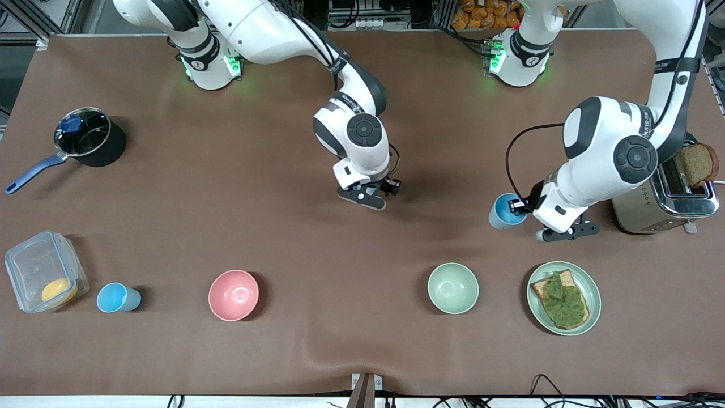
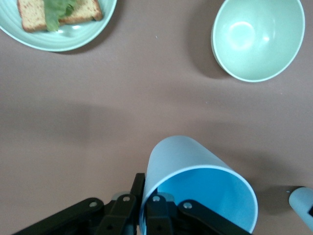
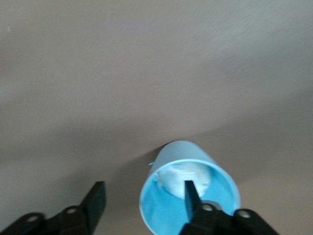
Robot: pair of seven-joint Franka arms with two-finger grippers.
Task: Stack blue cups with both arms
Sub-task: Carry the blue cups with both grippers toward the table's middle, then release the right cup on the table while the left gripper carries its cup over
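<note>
My left gripper is shut on the wall of a pale blue cup, one finger inside and one outside. It holds the cup tilted, high over the table beside the toaster. The left wrist view shows the gripper and the cup. My right gripper is over the middle of the table. In the right wrist view it is open, with one finger inside a blue cup that has a whitish inside bottom. That cup does not show in the front view. A sky blue cup stands beside the clear container.
A pink bowl and a pale green bowl sit near the front camera. A plate with toast and greens lies beside the green bowl. A toaster, a lidded pot and a clear container stand toward the ends.
</note>
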